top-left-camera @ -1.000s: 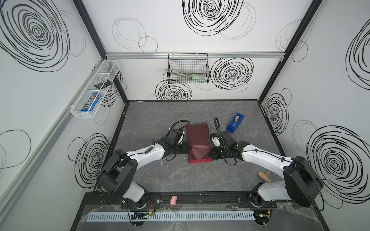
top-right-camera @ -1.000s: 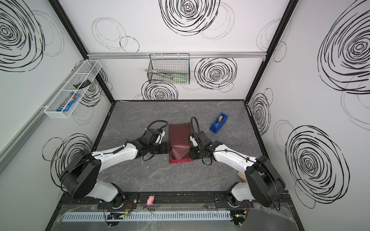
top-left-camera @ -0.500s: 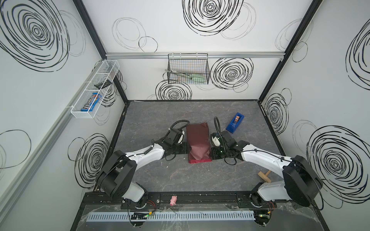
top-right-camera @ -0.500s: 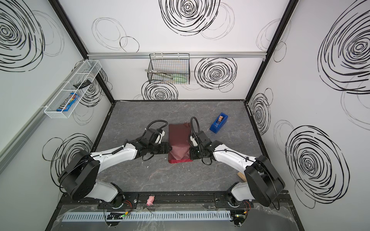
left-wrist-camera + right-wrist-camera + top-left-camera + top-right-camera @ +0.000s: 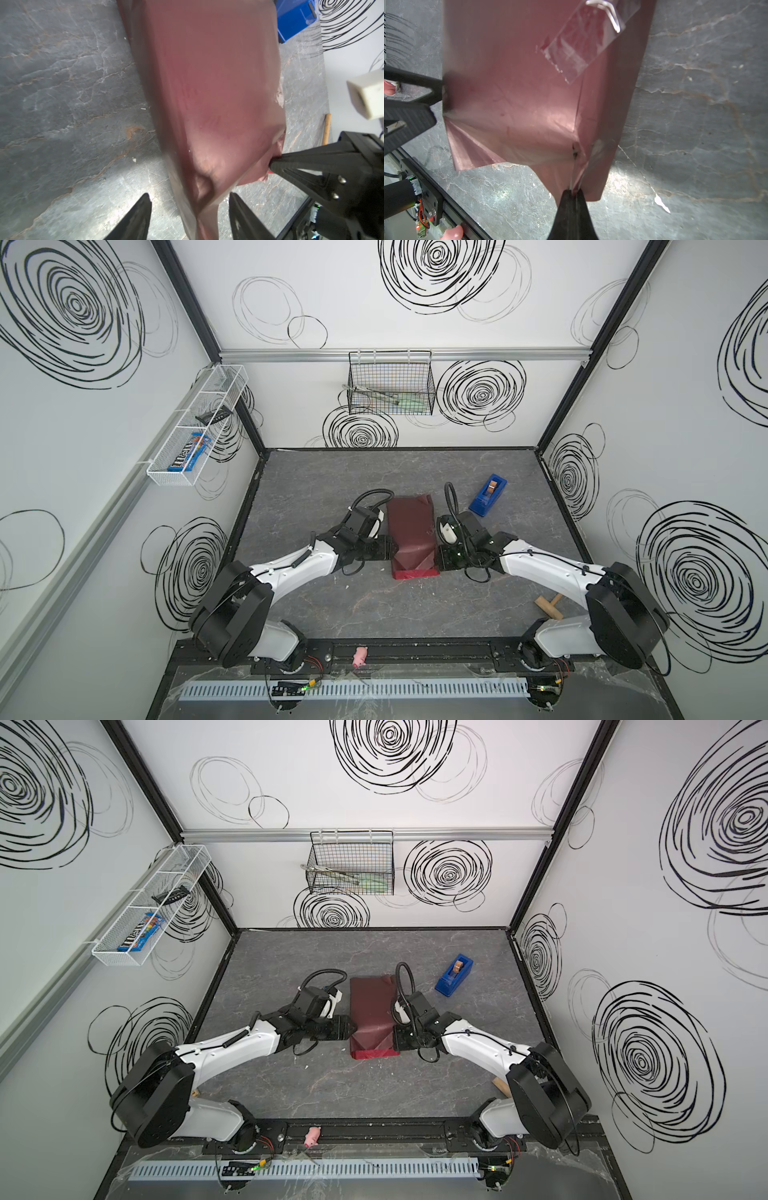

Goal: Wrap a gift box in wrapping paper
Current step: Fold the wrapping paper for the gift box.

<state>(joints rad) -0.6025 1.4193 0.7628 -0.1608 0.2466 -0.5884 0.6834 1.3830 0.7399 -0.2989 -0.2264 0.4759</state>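
Observation:
The maroon wrapping paper (image 5: 411,531) (image 5: 372,1011) is folded round the gift box, which is hidden under it, in the middle of the table. Its near end flares into loose flaps. My left gripper (image 5: 189,195) (image 5: 390,549) is open at the paper's left near corner, its fingers on either side of a folded ridge without touching it. My right gripper (image 5: 572,191) (image 5: 438,560) is shut on a pinched fold of the wrapping paper (image 5: 519,83) at the right near corner. A strip of clear tape (image 5: 583,41) lies on the paper's top.
A blue tape dispenser (image 5: 488,494) (image 5: 455,974) stands behind and to the right of the paper. A wooden piece (image 5: 548,605) lies at the right near edge. A pink object (image 5: 360,655) sits on the front rail. A wire basket (image 5: 390,385) and a white rack (image 5: 195,427) hang on the walls.
My right gripper's jaws have come together on the paper's fold. Both arms have stayed almost where they were.

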